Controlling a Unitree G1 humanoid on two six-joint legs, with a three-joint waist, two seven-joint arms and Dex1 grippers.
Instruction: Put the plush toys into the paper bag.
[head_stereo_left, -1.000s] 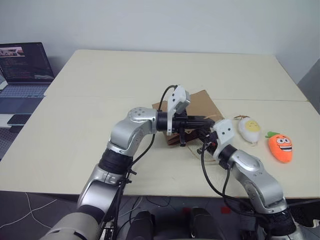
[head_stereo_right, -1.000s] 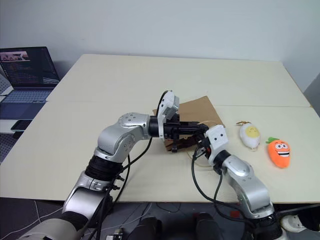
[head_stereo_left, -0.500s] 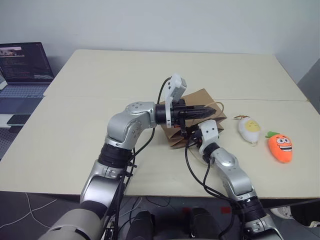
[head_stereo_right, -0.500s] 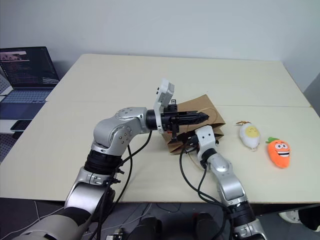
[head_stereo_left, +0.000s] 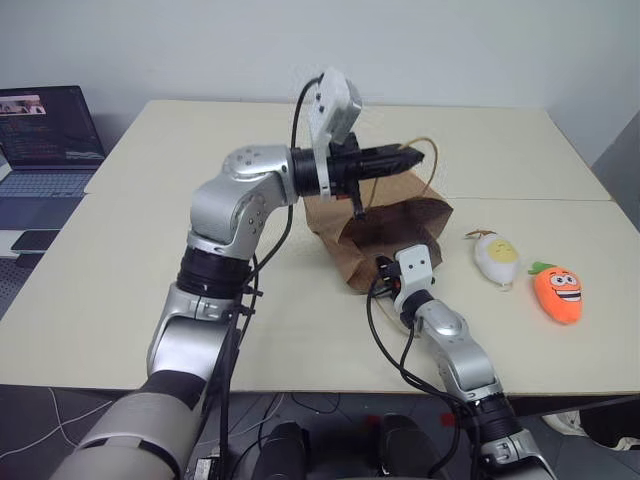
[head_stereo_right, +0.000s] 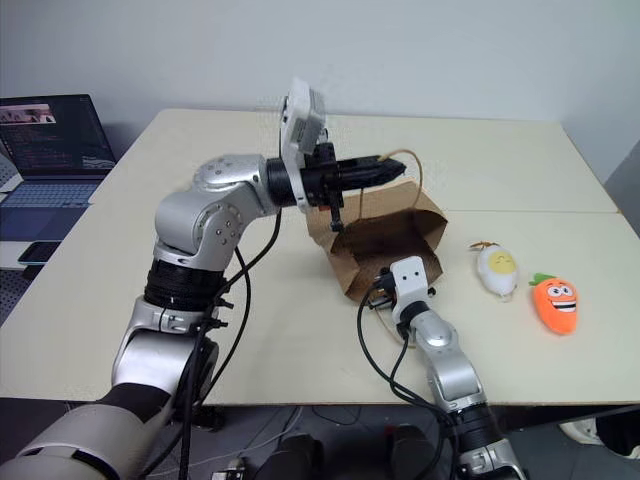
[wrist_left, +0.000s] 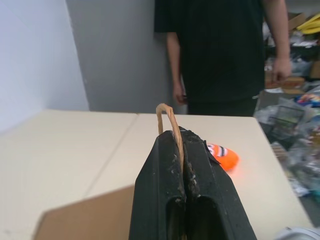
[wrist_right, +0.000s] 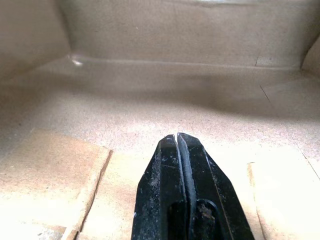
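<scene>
Head views: the left gripper, pinching a tan twisted-paper loop handle, holds the brown kraft paper bag open on the cream table. The white egg plush and orange carrot plush lie right of it.

Left wrist view: a person stands beyond the table.

Right wrist view: the right gripper, fingers pressed together, sits inside the bag.

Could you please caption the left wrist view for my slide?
Left end effector shut on the paper bag's handle, carrot toy beyond.

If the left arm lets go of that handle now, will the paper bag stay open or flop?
Likely flop: the paper bag looks thin and creased, hanging by one handle pinched in the left gripper. It seems light, so a push would probably slide it.
</scene>
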